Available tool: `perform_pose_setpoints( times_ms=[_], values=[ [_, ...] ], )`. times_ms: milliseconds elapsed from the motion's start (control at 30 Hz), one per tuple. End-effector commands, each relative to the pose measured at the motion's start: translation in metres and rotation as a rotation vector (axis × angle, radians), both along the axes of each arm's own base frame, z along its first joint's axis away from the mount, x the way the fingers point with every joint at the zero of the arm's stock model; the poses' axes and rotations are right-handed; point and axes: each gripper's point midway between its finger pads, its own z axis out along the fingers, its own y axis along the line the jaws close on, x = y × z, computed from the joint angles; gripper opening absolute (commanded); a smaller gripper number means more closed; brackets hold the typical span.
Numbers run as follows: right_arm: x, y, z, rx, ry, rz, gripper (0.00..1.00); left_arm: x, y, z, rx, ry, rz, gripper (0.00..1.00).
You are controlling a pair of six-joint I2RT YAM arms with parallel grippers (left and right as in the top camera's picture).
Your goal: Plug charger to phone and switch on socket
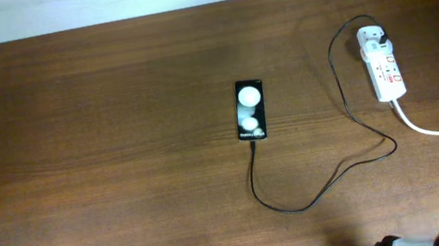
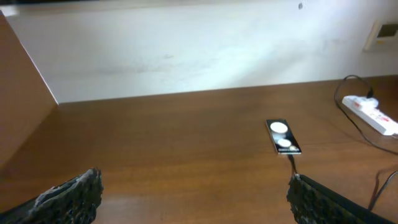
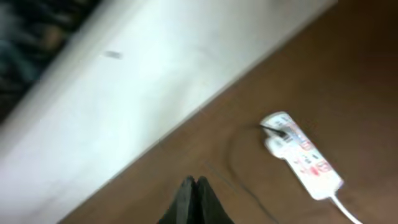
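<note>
1. The left gripper [image 2: 194, 182] sits at the bottom of the left wrist view, its fingers spread wide with nothing between them. The phone [image 2: 283, 135] lies well ahead of it, right of centre.
2. In the overhead view the phone [image 1: 251, 109] lies flat mid-frame on the wooden table [image 1: 77, 162].
3. The charger [image 1: 253, 175] tip meets the phone's lower short edge. Its cable loops down, then right and up to the socket.
4. The socket [image 1: 385, 72] lies at upper right, well apart from the phone.
5. The right gripper [image 3: 194, 193] is at bottom centre of the blurred right wrist view, fingers pressed together and gripping nothing. The socket [image 3: 301, 155] lies well apart, to its right.
</note>
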Motion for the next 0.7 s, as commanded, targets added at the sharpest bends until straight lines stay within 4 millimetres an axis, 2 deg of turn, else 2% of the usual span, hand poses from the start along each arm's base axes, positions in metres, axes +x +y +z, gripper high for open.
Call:
perform_pose_setpoints(
  times_ms=[0,33,100,233,267,333,367,433,533,567,600,667],
  values=[
    [-0.044,0.049,0.076,0.034,-0.253,0.108,0.04,-0.021,0.002,-0.002,0.011,-0.090,0.023,0.99],
    [-0.059,0.060,0.098,0.009,-0.329,0.136,0.04,-0.026,0.002,-0.002,0.011,-0.113,0.034,0.99],
    [-0.078,0.074,0.122,0.000,-0.417,0.161,0.04,-0.028,0.001,-0.002,0.012,-0.116,0.055,0.99],
    [-0.087,0.105,0.130,0.039,-0.446,0.277,0.04,-0.028,0.000,-0.009,0.014,-0.084,0.083,0.99],
    [-0.092,0.110,0.132,0.036,-0.454,0.287,0.04,-0.029,0.000,-0.018,0.015,-0.049,0.083,0.99],
    [-0.110,0.123,0.137,0.029,-0.473,0.314,0.04,-0.035,0.000,-0.051,0.018,0.087,0.082,0.99],
    [-0.116,0.128,0.140,0.026,-0.483,0.330,0.04,-0.034,0.000,-0.053,0.017,0.096,0.080,0.99],
    [-0.121,0.134,0.142,0.024,-0.492,0.348,0.04,-0.024,0.001,-0.038,0.016,0.034,0.081,0.99],
    [-0.127,0.142,0.144,0.027,-0.501,0.376,0.04,0.022,-0.005,-0.022,0.009,-0.035,0.043,0.99],
    [-0.130,0.146,0.145,0.021,-0.508,0.392,0.04,0.047,-0.014,-0.017,0.002,-0.070,-0.009,0.99],
    [-0.134,0.150,0.146,0.021,-0.515,0.407,0.04,0.086,-0.021,-0.020,-0.002,-0.107,-0.056,0.99],
    [-0.138,0.151,0.148,0.018,-0.522,0.410,0.04,0.135,-0.023,-0.040,-0.002,-0.130,-0.073,0.99]
  ],
)
